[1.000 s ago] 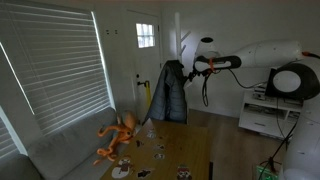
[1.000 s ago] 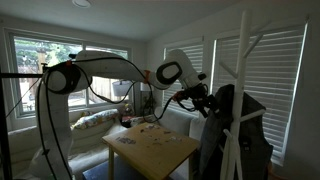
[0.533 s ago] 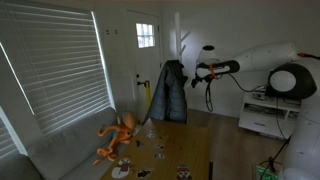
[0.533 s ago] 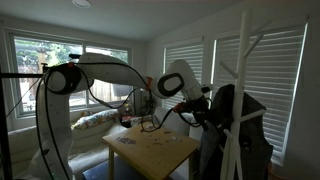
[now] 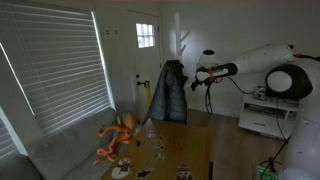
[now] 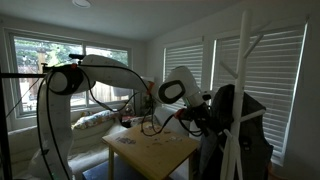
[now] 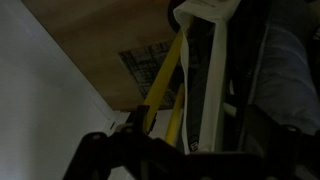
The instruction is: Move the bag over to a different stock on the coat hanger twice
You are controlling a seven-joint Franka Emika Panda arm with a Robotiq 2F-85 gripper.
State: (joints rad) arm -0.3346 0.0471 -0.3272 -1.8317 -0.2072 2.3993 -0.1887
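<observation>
The coat hanger is a tall white pole with angled pegs; it shows in both exterior views [image 5: 182, 48] [image 6: 241, 80] and up close in the wrist view [image 7: 208, 70]. A dark jacket [image 5: 172, 92] [image 6: 236, 130] hangs on it. My gripper [image 5: 197, 75] [image 6: 206, 114] is beside the jacket, at its upper part, just off the pole. In the wrist view the fingers [image 7: 190, 152] are a dark shape at the bottom, and I cannot tell their state. I cannot make out a bag apart from the dark hanging cloth.
A low wooden table [image 6: 150, 148] with small items stands before the hanger. An orange octopus toy [image 5: 118, 135] lies on a grey sofa. Yellow poles [image 7: 170, 80] lean by the pole's foot. A white door [image 5: 146, 50] and a white drawer unit [image 5: 262, 112] stand nearby.
My gripper has come down a little and drawn slightly away from the hanger's pegs, now level with the jacket's upper part.
</observation>
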